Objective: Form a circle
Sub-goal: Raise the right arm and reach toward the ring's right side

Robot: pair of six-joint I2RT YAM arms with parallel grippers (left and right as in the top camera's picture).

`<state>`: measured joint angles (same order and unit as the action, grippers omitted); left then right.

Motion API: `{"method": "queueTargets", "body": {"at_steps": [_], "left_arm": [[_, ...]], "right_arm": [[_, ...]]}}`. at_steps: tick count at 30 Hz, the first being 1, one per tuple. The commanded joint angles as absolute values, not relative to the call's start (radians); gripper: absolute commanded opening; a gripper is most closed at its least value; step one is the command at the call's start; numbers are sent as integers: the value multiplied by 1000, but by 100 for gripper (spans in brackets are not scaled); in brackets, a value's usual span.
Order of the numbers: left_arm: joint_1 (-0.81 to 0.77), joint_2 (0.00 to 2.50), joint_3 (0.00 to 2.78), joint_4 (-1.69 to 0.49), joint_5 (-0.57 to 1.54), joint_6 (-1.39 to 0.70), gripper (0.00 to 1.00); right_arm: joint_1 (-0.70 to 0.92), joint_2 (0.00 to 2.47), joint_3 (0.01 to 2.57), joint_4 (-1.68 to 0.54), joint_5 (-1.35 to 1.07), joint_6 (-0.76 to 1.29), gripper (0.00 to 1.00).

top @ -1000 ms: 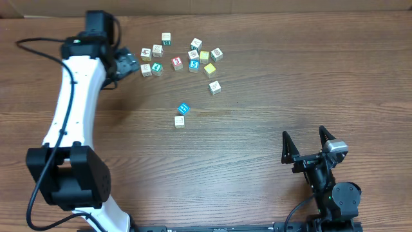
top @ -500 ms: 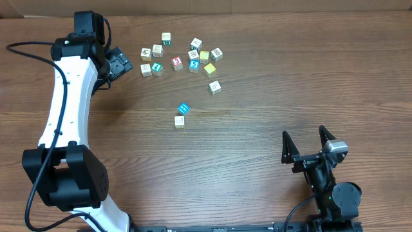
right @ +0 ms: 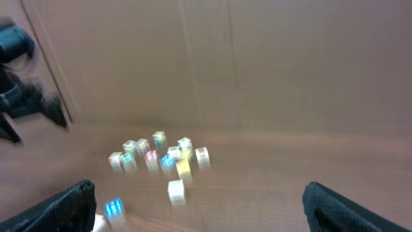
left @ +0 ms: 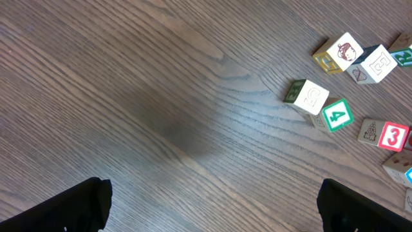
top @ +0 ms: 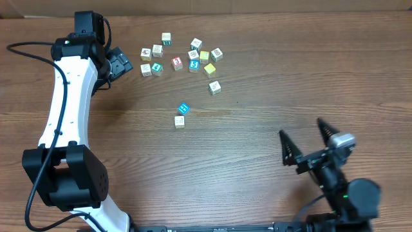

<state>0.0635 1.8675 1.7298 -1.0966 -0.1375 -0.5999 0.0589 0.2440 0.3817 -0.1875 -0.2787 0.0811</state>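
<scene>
You see both tools with fingers apart: left tool [top: 131, 66] beside small painted wooden cubes [top: 194, 64], right tool [top: 301, 129] well away.

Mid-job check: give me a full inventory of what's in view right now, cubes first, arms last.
Tight cube group: six, whitish, yellow and blue, far side of the table, middle.
Loose cubes: six, whitish with green and red faces, left of that group.
Single cube: one, whitish, just nearer than the group.
Cube pair: two, blue and whitish, close together toward the table's centre.
Table: one, brown wood.
Cable: one, black, far left.
Left arm: white and black, left side.
Left pincer: black, open, empty, beside the loose cubes.
Right pincer: black, open, empty, near right.
</scene>
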Motion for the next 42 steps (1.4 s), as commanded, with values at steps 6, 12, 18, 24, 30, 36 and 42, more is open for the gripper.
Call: {"method": "queueTargets", "body": {"at_steps": [6, 12, 18, 24, 30, 36, 42], "left_arm": [[65, 1848, 1744, -1097, -131, -599, 99], [65, 1848, 1744, -1097, -131, -598, 99], [65, 1848, 1744, -1097, -131, -599, 100], [65, 1848, 1744, -1097, -131, -599, 100], [65, 1848, 1744, -1097, -131, -599, 100], [65, 1848, 1744, -1097, -131, -599, 99], [65, 1848, 1744, -1097, -131, -599, 100]], "right_arm": [[56, 757, 1053, -568, -316, 76, 100], [56, 1132, 1613, -1032, -317, 78, 100], [57, 1345, 1900, -1240, -405, 92, 100], [93, 1427, 1903, -1236, -444, 149, 44], [250, 1592, 2000, -1310, -257, 152, 50], [383, 1751, 2006, -1280, -104, 122, 79], [426, 1912, 2003, -1200, -89, 92, 86]]}}
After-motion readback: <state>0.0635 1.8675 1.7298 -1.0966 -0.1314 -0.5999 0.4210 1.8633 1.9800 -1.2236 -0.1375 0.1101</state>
